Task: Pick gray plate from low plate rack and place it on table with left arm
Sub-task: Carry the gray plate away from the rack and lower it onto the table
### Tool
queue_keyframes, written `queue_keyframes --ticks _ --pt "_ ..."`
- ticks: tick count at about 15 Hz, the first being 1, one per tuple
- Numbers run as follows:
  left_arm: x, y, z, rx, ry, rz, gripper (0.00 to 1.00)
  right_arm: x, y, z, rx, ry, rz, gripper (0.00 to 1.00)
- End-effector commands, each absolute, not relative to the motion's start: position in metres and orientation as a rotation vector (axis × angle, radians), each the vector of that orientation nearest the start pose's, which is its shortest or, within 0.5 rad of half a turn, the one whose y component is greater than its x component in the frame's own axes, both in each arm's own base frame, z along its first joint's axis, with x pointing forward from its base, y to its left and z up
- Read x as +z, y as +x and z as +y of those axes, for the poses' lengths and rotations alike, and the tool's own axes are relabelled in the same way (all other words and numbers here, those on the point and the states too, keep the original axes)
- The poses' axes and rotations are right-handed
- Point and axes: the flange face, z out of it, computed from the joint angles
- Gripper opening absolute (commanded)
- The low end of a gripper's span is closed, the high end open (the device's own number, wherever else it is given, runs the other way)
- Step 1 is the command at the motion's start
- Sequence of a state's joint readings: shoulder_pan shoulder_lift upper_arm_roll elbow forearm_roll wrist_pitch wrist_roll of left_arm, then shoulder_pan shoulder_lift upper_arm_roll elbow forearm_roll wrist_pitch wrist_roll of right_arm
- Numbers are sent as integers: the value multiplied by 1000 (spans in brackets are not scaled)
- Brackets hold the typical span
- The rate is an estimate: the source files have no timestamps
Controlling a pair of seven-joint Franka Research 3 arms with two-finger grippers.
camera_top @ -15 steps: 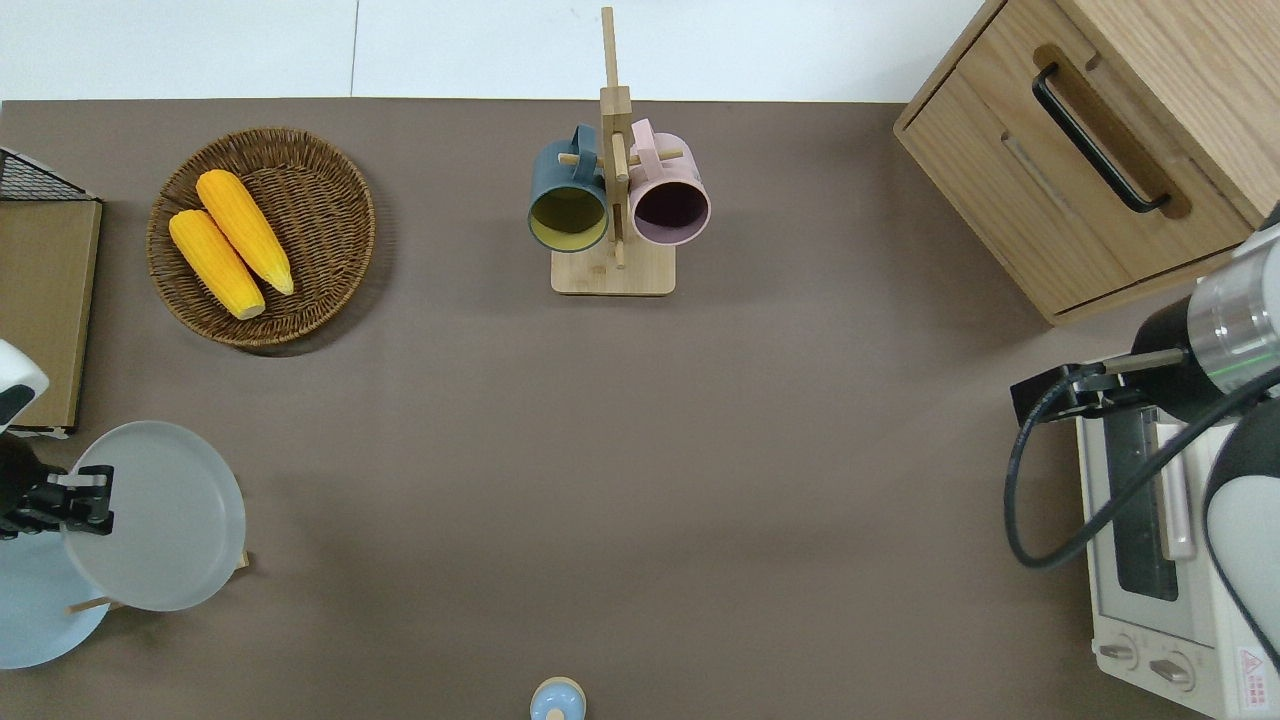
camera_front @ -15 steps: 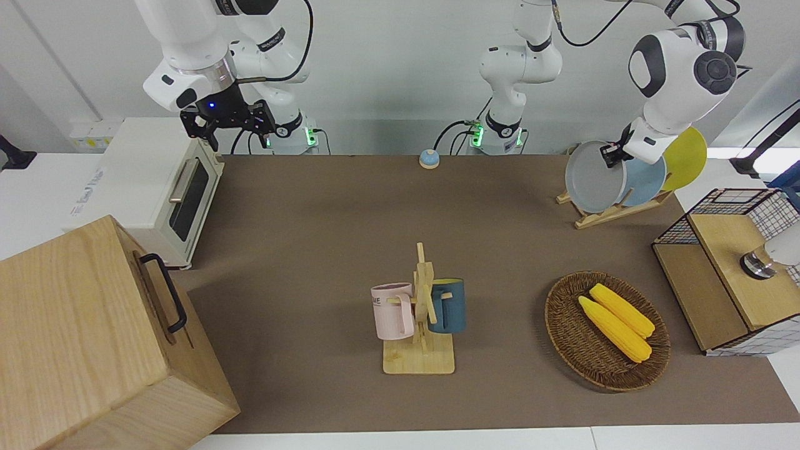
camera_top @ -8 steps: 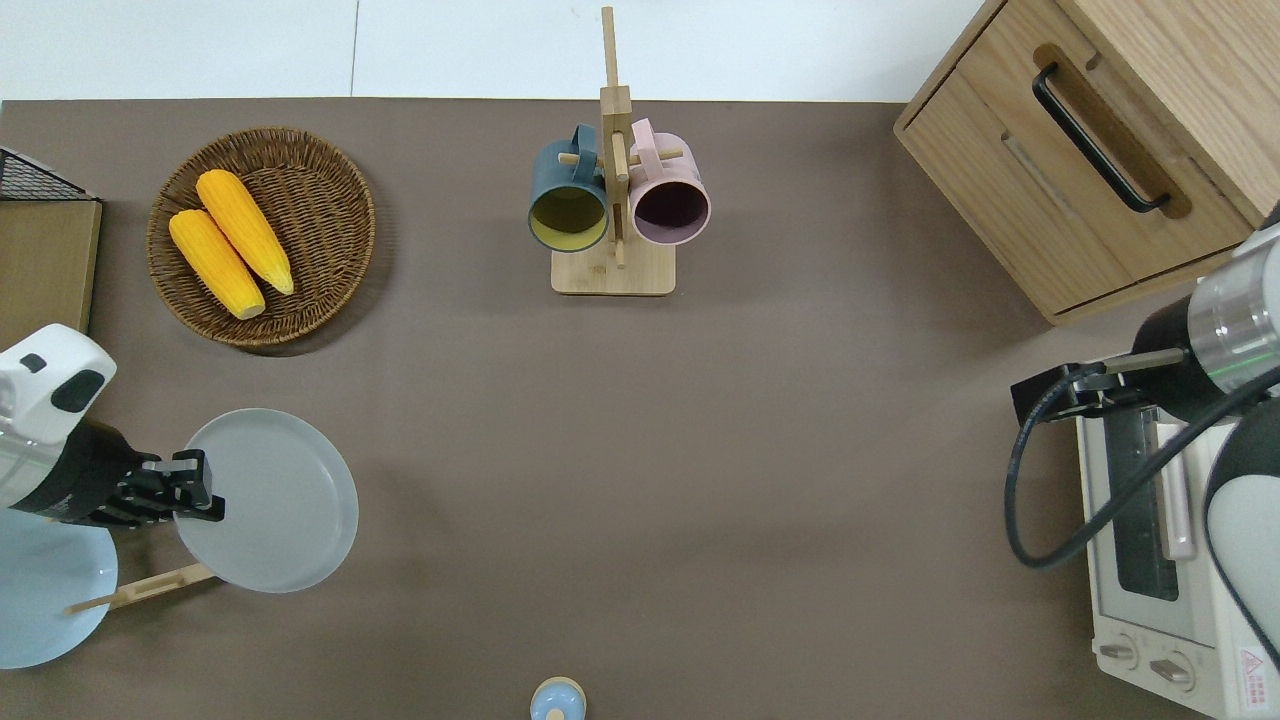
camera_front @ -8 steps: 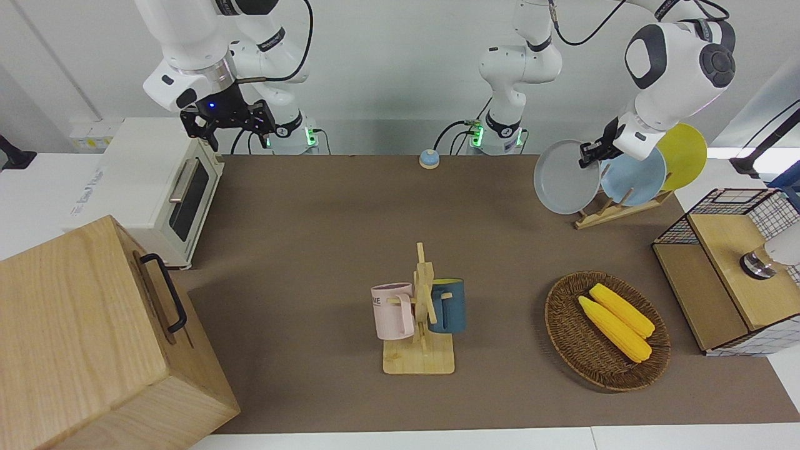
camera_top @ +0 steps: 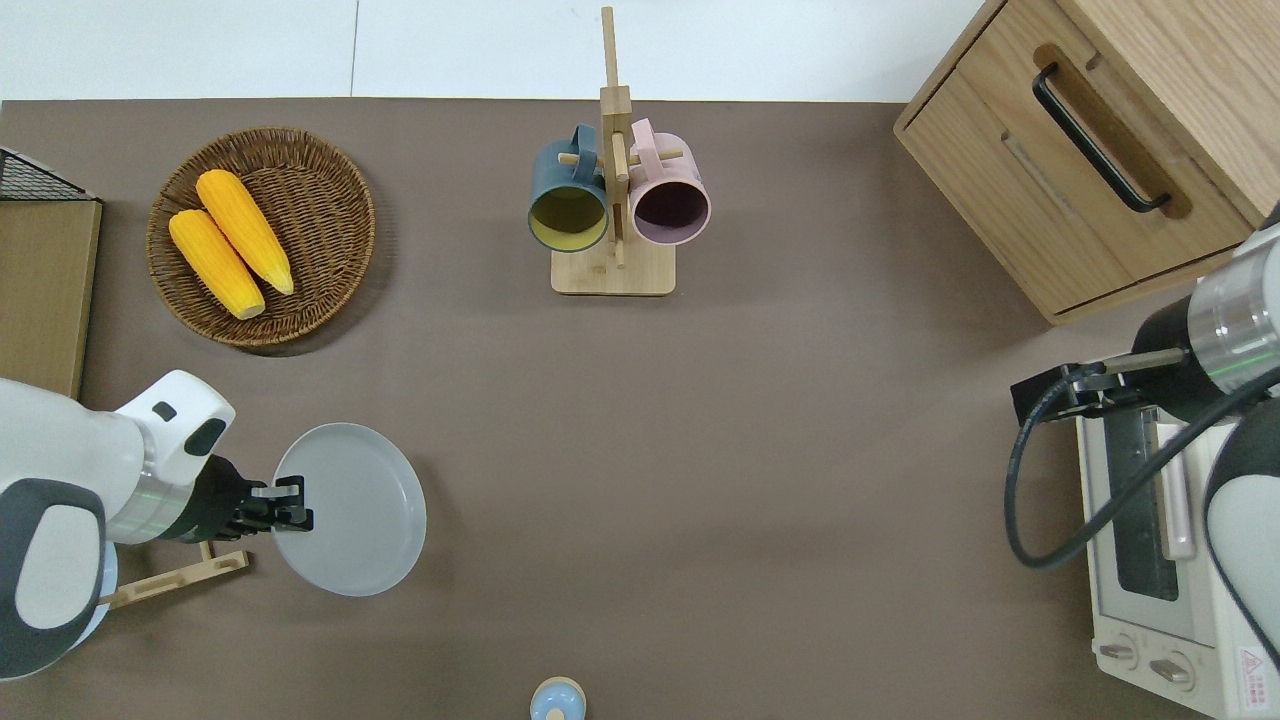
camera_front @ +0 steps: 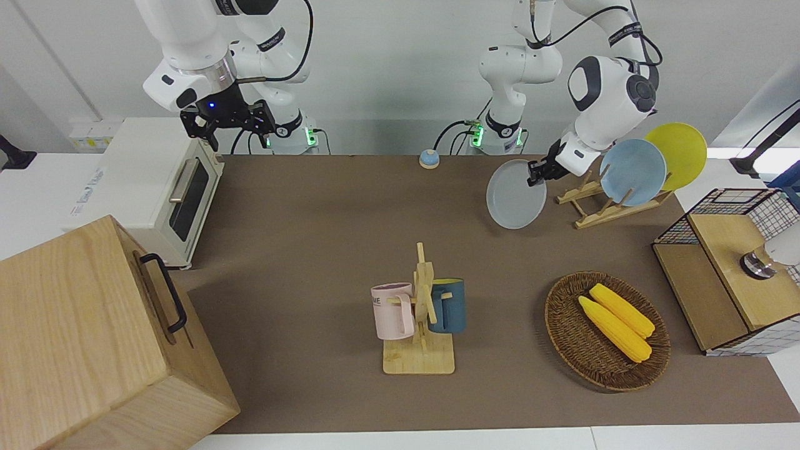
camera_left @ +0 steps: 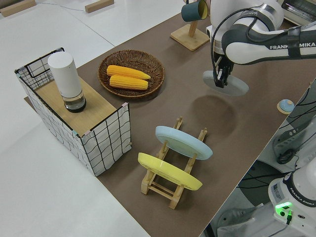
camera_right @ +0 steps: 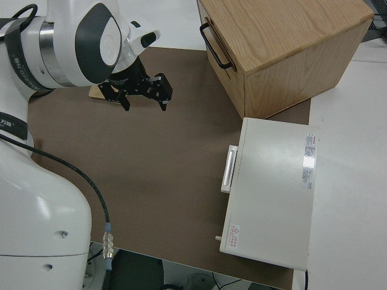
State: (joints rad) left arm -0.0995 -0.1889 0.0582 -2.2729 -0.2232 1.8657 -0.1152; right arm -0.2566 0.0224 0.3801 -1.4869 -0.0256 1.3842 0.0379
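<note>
Left end effector [camera_top: 290, 505]: clenched on the rim of the gray plate [camera_top: 352, 508], over bare tabletop [camera_top: 700, 450].
Gray plate: in the air, tilted, its held edge toward the rack [camera_front: 600, 203]; clear of the pegs.
Look: round, plain pale gray, shallow raised rim.
Rack: just beside the end effector, toward the left arm's end; blue plate [camera_front: 632, 163] and yellow plate [camera_front: 678, 147] stand slanted in it.
Open room: wide bare tabletop under the plate and toward the right arm's end.
Edges: basket [camera_top: 262, 237] with corn [camera_top: 230, 243] and mug tree [camera_top: 614, 190] farther from the robots, well apart; bell [camera_top: 557, 699] nearer the robots.
Right end effector [camera_right: 145, 93]: parked, fingers spread.
</note>
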Motion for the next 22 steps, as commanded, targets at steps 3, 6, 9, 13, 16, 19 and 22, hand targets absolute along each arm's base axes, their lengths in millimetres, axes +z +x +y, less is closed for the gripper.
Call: queue_keyframes --ticks 3,6,9,13,16,19,22 --pt "392 445 -58 346 -3290 -314 0 641 536 59 196 -3169 -105 983" --pt "383 445 -70 357 -3275 -317 39 641 536 59 196 -3169 -105 983" --pt "380 446 -68 350 -3264 -309 847 641 536 59 196 -3169 -105 983" --pt "382 450 -64 317 -3245 -283 985 641 536 59 196 -3169 -105 983" --pt "386 453 -59 295 -3229 -275 987 641 536 59 196 -3169 -105 983" --pt "397 458 -53 255 -3198 -245 991 641 536 59 196 -3169 -105 983" --pt "404 459 -50 242 -3175 -222 991 641 536 59 196 -3169 -105 983"
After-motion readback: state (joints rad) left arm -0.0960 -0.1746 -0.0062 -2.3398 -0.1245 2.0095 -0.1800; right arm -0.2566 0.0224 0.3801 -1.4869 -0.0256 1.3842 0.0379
